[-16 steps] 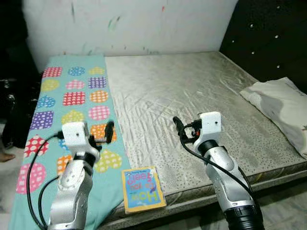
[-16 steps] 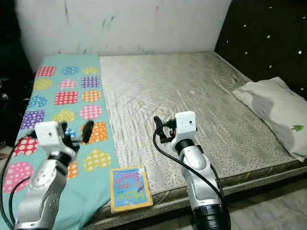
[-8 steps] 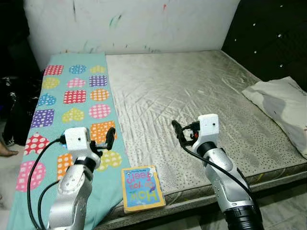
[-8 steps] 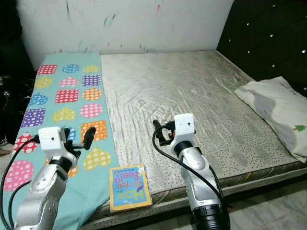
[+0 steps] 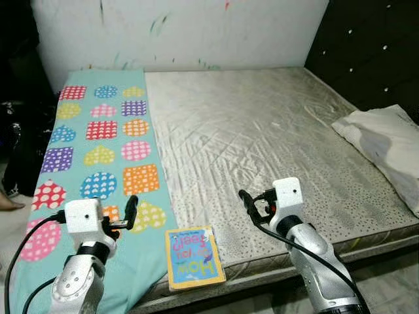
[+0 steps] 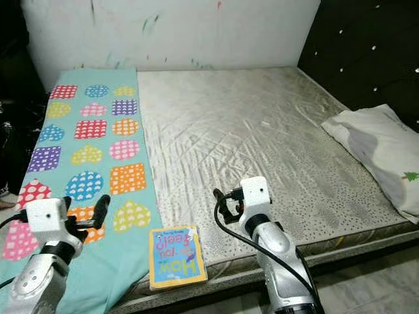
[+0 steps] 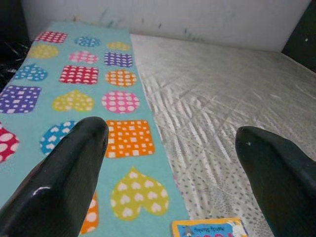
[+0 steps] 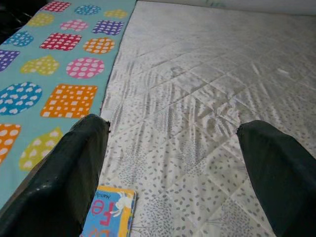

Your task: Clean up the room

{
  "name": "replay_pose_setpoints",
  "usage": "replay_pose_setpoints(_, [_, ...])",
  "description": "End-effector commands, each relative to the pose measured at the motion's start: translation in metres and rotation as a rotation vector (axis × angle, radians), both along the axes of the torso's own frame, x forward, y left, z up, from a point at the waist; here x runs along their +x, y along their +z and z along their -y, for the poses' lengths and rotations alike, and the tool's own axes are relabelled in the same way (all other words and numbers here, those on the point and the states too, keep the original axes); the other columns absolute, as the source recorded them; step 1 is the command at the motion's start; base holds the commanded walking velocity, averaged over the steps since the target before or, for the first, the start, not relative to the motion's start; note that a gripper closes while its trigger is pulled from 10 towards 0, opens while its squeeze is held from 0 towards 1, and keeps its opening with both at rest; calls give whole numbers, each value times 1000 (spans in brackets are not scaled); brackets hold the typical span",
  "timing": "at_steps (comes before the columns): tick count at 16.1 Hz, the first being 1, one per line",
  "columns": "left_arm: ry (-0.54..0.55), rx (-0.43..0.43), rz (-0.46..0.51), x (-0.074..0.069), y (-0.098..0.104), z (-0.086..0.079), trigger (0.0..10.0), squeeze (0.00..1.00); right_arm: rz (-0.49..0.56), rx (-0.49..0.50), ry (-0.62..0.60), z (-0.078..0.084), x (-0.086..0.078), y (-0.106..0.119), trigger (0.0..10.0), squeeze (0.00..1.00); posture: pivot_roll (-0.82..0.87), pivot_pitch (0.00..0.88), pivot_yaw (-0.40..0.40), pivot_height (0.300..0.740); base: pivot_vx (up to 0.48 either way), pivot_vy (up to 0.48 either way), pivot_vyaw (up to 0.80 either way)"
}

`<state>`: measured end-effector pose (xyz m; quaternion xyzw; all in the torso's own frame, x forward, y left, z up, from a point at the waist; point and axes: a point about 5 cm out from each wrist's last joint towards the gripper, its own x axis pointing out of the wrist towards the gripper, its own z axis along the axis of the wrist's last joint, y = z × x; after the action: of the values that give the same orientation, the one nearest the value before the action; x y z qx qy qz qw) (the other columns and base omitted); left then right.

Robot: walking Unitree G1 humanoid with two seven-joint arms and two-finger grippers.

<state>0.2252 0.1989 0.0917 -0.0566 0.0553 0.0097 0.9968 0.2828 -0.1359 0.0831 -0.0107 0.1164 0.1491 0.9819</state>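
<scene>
A children's book (image 5: 194,257) with a blue and yellow cover lies flat at the front edge of the bed, its left edge at the teal blanket (image 5: 98,140) with its coloured shapes and almost all the rest on the grey mattress (image 5: 262,131). My left gripper (image 5: 129,210) hovers low over the blanket just left of the book, open and holding nothing. My right gripper (image 5: 247,201) hangs over the mattress just right of the book, also open and holding nothing. A corner of the book (image 8: 109,217) lies under the right gripper in the right wrist view, and its top edge (image 7: 210,228) is in the left wrist view.
A white pillow (image 5: 386,140) lies at the bed's right side below the dark headboard (image 5: 373,52). The paint-marked wall (image 5: 183,33) runs behind the bed. Dark clutter (image 5: 13,144) stands on the floor to the left.
Both arms have dropped and drawn back toward me, so the grippers sit lower and nearer the bed's front edge. The book has stayed in place.
</scene>
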Motion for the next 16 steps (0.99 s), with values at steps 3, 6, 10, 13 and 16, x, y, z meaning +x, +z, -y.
replay_pose_setpoints(3, [-11, -2, 12, 2, 7, 2, 10000, 0, 8, -24, 14, 0, -2, 6, 10000, 0, -83, 17, -87, 740, 0, 0, 0])
replay_pose_setpoints(6, [-13, -3, 16, 2, 9, 3, 10000, 0, 7, -25, 19, 1, -4, 7, 10000, 0, -82, 26, -87, 740, 0, 0, 0])
replay_pose_setpoints(10, [-14, -10, 8, -5, 11, 5, 10000, 0, -36, -50, 32, 3, -15, 1, 10000, 0, -83, 56, -86, 740, 0, 0, 0])
replay_pose_setpoints(13, [-16, -16, -7, -11, 10, 6, 10000, 0, -63, -54, 37, 5, -23, -2, 10000, 0, -90, 86, -92, 740, 0, 0, 0])
replay_pose_setpoints(16, [-22, -28, -25, -17, 10, 9, 10000, 0, -84, -52, 38, 7, -32, -2, 10000, 0, -95, 123, -93, 740, 0, 0, 0])
